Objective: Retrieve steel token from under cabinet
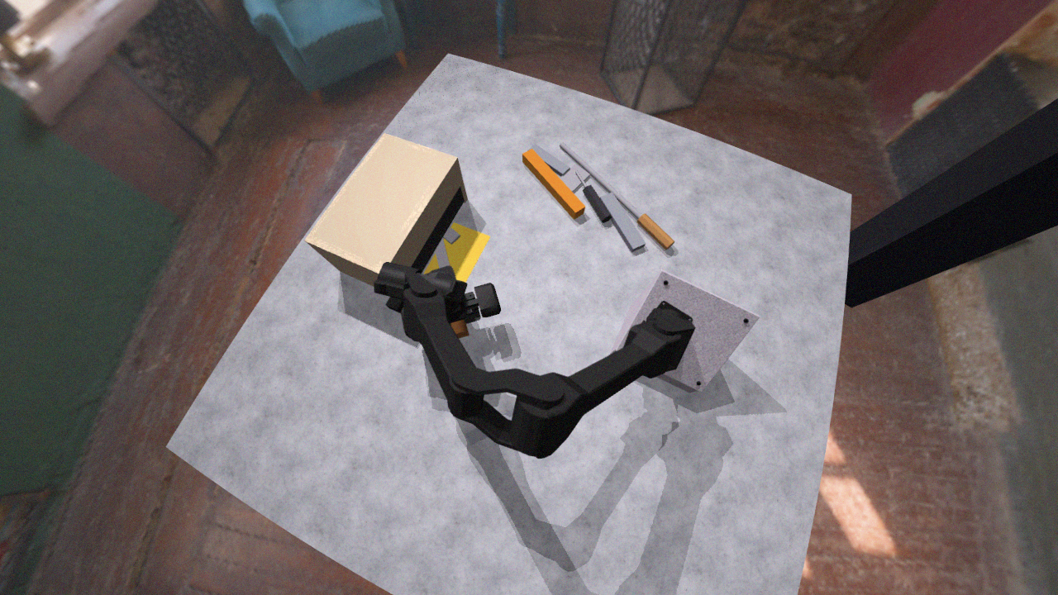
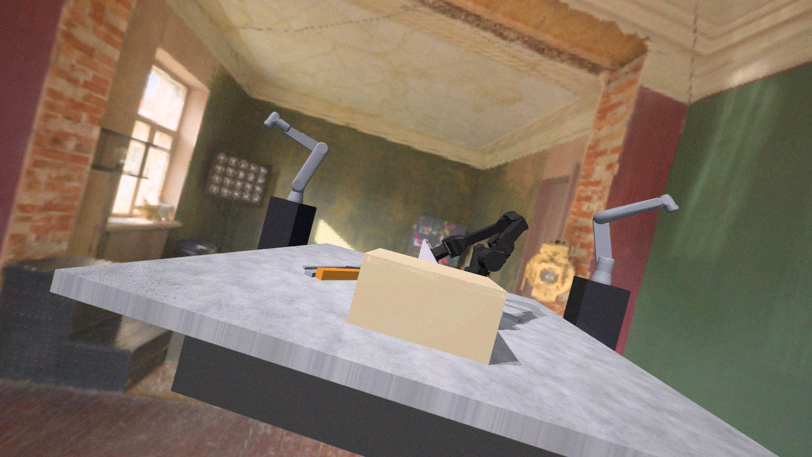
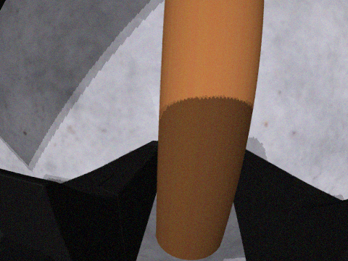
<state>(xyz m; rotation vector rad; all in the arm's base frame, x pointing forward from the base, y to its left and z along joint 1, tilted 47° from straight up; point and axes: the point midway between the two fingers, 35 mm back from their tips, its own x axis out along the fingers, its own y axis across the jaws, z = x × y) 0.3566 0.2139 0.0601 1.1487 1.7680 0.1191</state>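
Observation:
The cabinet (image 1: 384, 193) (image 2: 422, 306) is a beige box with a dark opening low along its front. The yellow marked area (image 1: 473, 248) lies before it, partly covered by my arm. A small grey flat piece, seemingly the token (image 1: 451, 235), lies near the area's cabinet-side edge; whether it is wholly inside I cannot tell. My gripper (image 3: 196, 154) is shut on the orange-brown handle (image 1: 460, 329) (image 3: 212, 54) of a tool, low beside the cabinet's front. A grey strip shows on the yellow beside my gripper, blade or shadow. The tool's far end is hidden. The cabinet hides the gripper in the exterior view.
Farther back lie an orange bar (image 1: 553, 183) (image 2: 337, 273), a black-handled tool (image 1: 598, 204), a grey bar (image 1: 625, 223) and a thin rod with a wooden handle (image 1: 655, 230). My arm's base stands on a pale plate (image 1: 721, 326) at the right. Shadows cross the table (image 1: 317, 414).

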